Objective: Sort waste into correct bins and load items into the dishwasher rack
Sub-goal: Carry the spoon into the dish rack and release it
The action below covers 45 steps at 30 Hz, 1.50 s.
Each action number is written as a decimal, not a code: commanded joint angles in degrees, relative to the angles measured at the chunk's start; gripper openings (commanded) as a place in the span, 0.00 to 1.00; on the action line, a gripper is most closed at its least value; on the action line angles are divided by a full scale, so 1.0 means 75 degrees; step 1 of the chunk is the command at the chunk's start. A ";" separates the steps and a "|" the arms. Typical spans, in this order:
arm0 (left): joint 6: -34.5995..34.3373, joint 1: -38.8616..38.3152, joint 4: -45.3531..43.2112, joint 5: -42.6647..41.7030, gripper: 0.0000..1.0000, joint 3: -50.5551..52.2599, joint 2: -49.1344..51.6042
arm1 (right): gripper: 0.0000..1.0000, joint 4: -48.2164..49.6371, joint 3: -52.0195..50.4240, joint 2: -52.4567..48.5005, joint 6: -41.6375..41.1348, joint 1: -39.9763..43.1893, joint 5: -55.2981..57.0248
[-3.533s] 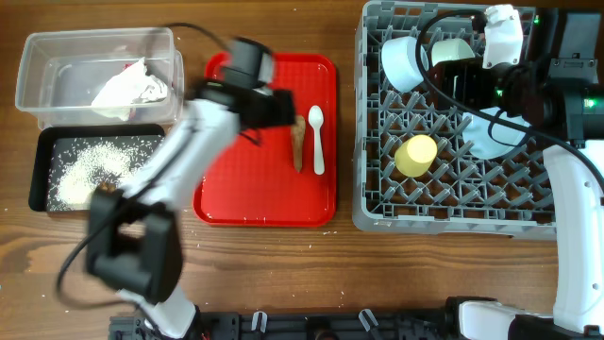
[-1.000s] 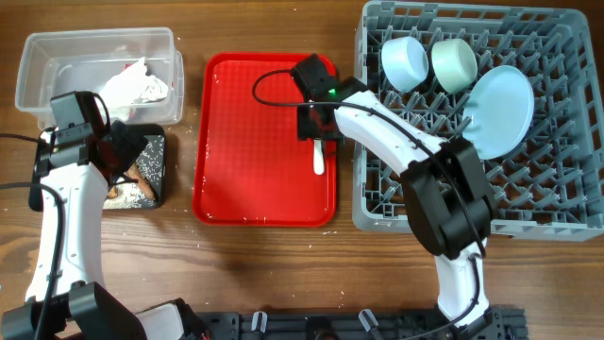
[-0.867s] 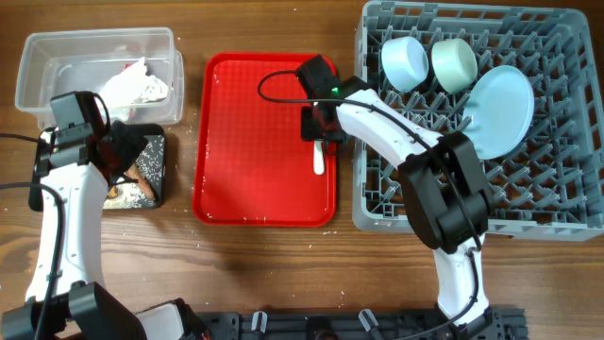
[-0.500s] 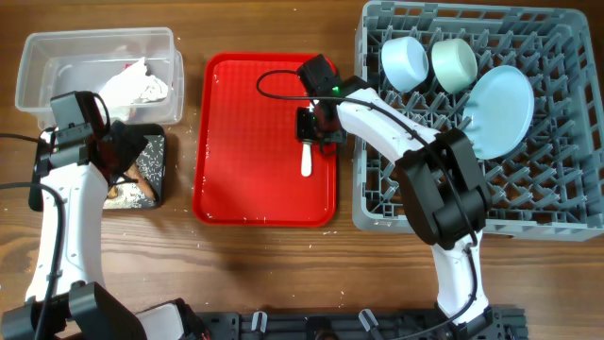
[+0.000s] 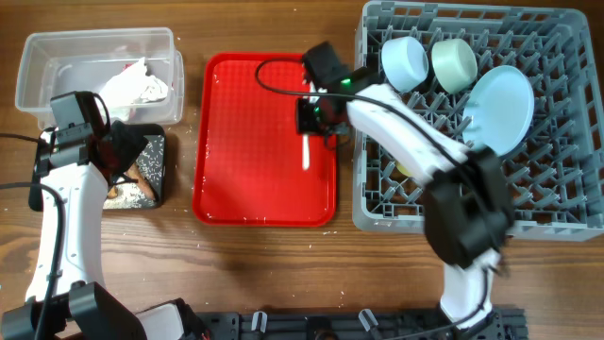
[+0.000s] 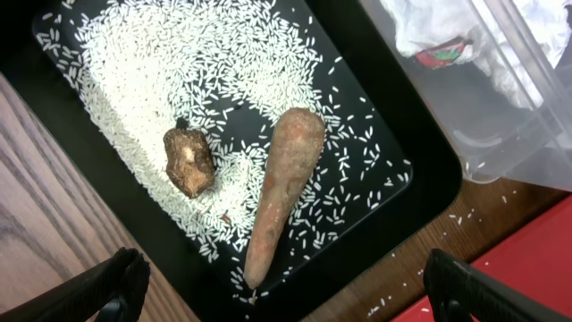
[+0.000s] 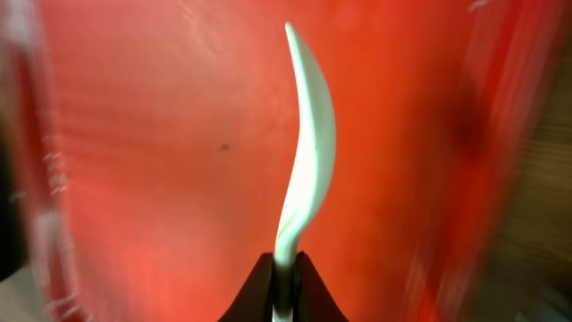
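My right gripper (image 5: 310, 118) (image 7: 284, 279) is shut on the handle of a white spoon (image 5: 307, 151) (image 7: 308, 152), which hangs over the red tray (image 5: 245, 142) (image 7: 161, 161). To its right the grey dishwasher rack (image 5: 453, 225) holds a pale blue plate (image 5: 498, 109), a pale blue bowl (image 5: 406, 61) and a mint green bowl (image 5: 453, 61). My left gripper (image 5: 127, 161) (image 6: 286, 282) stands open above the black tray (image 6: 420, 179), holding nothing. In that tray lie rice grains (image 6: 179, 72), a brown lump (image 6: 188, 161) and a root-like stick (image 6: 281, 192).
The clear tub (image 5: 57, 66) (image 6: 500, 116) behind the black tray holds crumpled white paper (image 5: 127, 85) and a red-and-white wrapper (image 6: 438, 54). Loose grains dot the wood between the black tray and the red tray. My right arm crosses the rack's left edge.
The right gripper has shut on the spoon's handle and swung it a little left on the red tray, its arm having moved over from the rack. The left arm has moved from over the red tray to over the black tray.
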<state>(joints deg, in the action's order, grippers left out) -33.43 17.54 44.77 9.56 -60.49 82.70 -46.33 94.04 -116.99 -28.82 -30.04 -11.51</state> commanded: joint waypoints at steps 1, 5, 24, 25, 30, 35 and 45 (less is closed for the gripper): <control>0.0119 0.0029 0.0003 -0.0012 1.00 -0.0073 -0.0003 | 0.04 -0.0927 0.0119 0.2055 0.0239 0.0361 0.1798; 0.0119 0.0029 0.0003 -0.0012 1.00 -0.0073 -0.0003 | 0.04 -0.1772 0.0099 0.2751 0.1157 0.0903 0.2559; 0.0119 0.0029 0.0003 -0.0012 1.00 -0.0073 -0.0003 | 0.70 -0.1201 -0.0985 0.3179 0.1247 0.1387 0.1804; 0.0119 0.0029 0.0003 -0.0012 1.00 -0.0073 -0.0003 | 0.72 -0.1419 -0.0708 0.3383 0.1247 0.1387 0.1804; 0.0119 0.0029 0.0003 -0.0012 1.00 -0.0073 -0.0003 | 1.00 -0.2381 0.0644 0.5243 0.1212 0.1387 0.1577; 0.0119 0.0029 0.0003 -0.0012 1.00 -0.0073 -0.0003 | 1.00 -0.2570 0.0647 0.7035 0.1661 0.1387 0.2276; 0.0119 0.0029 0.0003 -0.0012 1.00 -0.0073 -0.0003 | 1.00 -0.2022 -0.1460 0.9541 0.1244 0.1856 0.5875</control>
<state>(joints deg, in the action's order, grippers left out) -33.28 17.54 44.82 9.56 -60.49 82.70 -66.08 92.31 -48.49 -19.20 -18.92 26.00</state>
